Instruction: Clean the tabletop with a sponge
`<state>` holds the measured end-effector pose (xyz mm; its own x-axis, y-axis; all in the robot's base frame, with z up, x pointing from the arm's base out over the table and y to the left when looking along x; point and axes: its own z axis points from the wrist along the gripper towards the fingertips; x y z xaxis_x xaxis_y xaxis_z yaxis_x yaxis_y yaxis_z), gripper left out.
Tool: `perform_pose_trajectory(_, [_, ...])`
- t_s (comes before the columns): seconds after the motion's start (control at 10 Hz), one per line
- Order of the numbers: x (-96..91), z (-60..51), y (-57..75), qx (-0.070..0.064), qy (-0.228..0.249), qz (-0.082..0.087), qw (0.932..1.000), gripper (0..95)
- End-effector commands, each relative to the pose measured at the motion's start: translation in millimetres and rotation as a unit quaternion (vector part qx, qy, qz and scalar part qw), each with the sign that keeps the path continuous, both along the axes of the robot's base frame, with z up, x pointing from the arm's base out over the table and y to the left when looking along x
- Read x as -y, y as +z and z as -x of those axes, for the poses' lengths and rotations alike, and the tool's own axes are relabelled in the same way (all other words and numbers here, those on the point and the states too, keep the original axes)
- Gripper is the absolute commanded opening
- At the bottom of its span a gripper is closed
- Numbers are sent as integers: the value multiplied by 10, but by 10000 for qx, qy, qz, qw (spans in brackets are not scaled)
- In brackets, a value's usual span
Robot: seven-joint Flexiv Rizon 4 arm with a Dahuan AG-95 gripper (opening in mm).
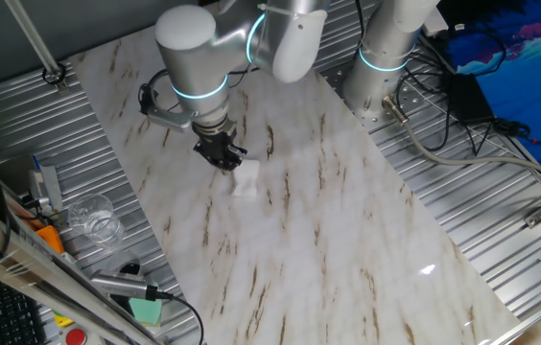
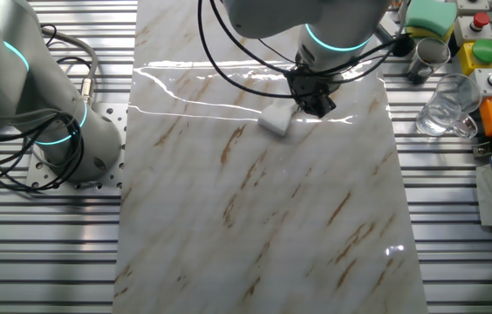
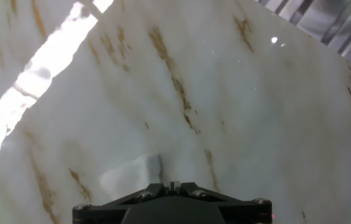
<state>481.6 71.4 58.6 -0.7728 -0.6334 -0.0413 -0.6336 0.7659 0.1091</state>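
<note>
Looks soft and squishy, that sponge [image 1: 245, 179] on the marble worktop [image 1: 347, 240], best pinched mid-body; claw [image 1: 223, 157] is shut and empty.

Both fixed views are evenly and brightly lit from overhead, with soft, faint shadows. In the other fixed view, thin white streaks of glare run across the far end of the long white marble-look tabletop with brown veins [image 2: 263, 201], and a small glint sits near its lower right corner. One fixed view shows the same glint and a pale shadow under the arm. The hand view is soft and blurred overall; a blown-out white reflection band crosses its upper left, and the dark gripper [image 3: 172, 208] base at the bottom edge is out of focus.
</note>
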Motion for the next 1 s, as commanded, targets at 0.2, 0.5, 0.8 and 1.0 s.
perform_pose_trajectory(0.2, [2, 6, 4, -5, 79, 29, 10000, 0])
perform_pose_trajectory(0.5, [-91, 41, -100, 80, 221, -90, 9997, 190])
perform_pose_trajectory(0.8, [-145, 162, -187, 136, 409, -144, 9990, 570])
perform_pose_trajectory(1.0, [-177, 196, -235, 134, 524, -90, 9985, 760])
